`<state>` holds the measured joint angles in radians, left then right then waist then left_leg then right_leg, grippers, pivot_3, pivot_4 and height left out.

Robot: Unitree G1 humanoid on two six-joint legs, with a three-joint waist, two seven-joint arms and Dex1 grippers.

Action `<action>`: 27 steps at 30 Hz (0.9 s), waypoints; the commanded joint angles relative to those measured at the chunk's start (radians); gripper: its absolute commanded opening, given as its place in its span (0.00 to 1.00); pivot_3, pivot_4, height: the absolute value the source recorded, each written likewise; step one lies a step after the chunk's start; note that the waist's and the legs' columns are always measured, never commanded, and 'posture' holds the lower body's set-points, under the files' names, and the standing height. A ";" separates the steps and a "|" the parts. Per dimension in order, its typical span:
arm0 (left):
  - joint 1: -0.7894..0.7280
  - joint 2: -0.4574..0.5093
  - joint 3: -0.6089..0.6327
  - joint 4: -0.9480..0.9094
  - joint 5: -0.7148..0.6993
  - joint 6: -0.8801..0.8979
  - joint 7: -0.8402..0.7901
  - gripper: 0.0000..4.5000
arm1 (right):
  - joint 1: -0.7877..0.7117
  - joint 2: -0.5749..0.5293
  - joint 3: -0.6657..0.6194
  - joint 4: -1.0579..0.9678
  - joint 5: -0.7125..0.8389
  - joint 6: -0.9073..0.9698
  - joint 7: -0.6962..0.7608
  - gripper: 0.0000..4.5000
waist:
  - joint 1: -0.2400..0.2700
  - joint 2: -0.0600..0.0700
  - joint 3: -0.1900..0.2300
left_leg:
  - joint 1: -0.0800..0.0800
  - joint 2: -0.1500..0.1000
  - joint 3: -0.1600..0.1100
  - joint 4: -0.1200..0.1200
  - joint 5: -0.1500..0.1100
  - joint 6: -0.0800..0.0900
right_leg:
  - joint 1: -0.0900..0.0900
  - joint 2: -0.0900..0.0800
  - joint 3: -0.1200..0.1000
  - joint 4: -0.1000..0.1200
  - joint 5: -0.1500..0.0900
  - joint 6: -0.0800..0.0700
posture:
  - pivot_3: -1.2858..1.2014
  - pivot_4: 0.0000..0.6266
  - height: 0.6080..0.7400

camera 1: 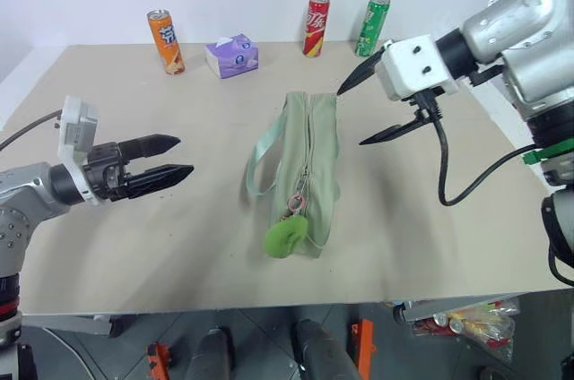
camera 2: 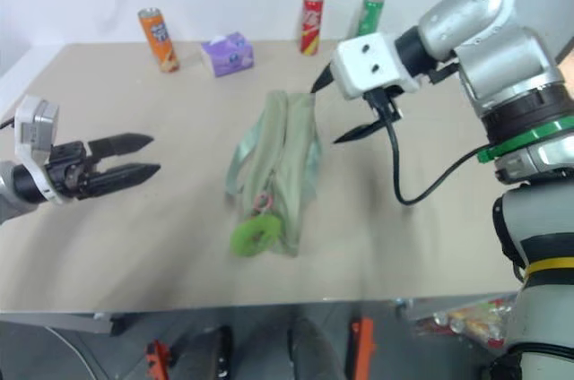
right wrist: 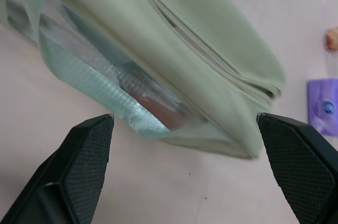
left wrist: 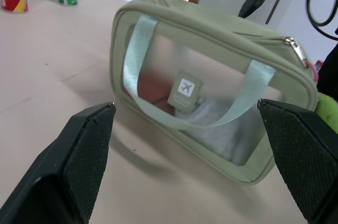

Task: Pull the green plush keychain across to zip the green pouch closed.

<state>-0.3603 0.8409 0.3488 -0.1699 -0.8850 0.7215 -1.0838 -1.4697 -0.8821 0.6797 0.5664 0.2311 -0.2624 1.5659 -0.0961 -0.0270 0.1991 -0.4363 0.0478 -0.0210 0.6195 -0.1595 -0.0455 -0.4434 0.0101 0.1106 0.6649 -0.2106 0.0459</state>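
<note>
Left eye view: your left end effector (camera 1: 184, 156) hovers spread and empty; beside it the green pouch (camera 1: 314, 156) lies mid-counter (camera 1: 134, 246), the green plush keychain (camera 1: 285, 237) at its near end; your right end effector (camera 1: 352, 111), fingers spread, hangs over its far end.

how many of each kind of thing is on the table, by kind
soda cans: 3 (orange can, red can, green can)
tissue packs: 1 (purple tissue pack)
pouches: 1 (green pouch)
plush keychains: 1 (green plush keychain)
total: 6
</note>
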 commanded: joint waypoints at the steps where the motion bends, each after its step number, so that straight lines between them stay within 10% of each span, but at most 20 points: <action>1: 0.003 -0.002 0.035 -0.059 -0.035 -0.004 0.015 0.99 | -0.083 0.013 0.047 0.028 0.049 -0.055 0.049 1.00 | 0.000 0.000 0.000 | 0.000 0.000 0.000 0.000 0.000 0.000 | 0.000 0.000 0.000 0.000 0.000 0.000 | 0.52 0.24 1.00; 20: -0.023 -0.046 -0.009 -0.082 -0.041 -0.026 0.049 0.99 | -0.060 0.003 0.186 -0.018 0.132 -0.071 0.049 1.00 | 0.004 0.000 0.000 | 0.001 0.000 0.000 0.001 0.000 0.000 | 0.001 0.000 0.000 0.001 0.000 0.000 | 0.52 0.24 1.00; 27: -0.024 -0.054 -0.012 -0.079 -0.043 -0.033 0.057 1.00 | -0.044 0.032 0.175 0.004 0.115 -0.071 0.049 0.51 | 0.004 0.000 0.000 | 0.002 0.000 0.000 0.001 0.000 0.000 | 0.001 0.000 0.000 0.002 0.000 0.000 | 0.52 0.24 1.00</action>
<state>-0.3655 0.7894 0.3225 -0.2220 -0.9217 0.7069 -1.0296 -1.4997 -0.8519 0.8722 0.5739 0.3470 -0.3233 1.5667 -0.0923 -0.0270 0.1991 -0.4346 0.0479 -0.0214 0.6202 -0.1593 -0.0455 -0.4427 0.0107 0.1105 0.6666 -0.2103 0.0453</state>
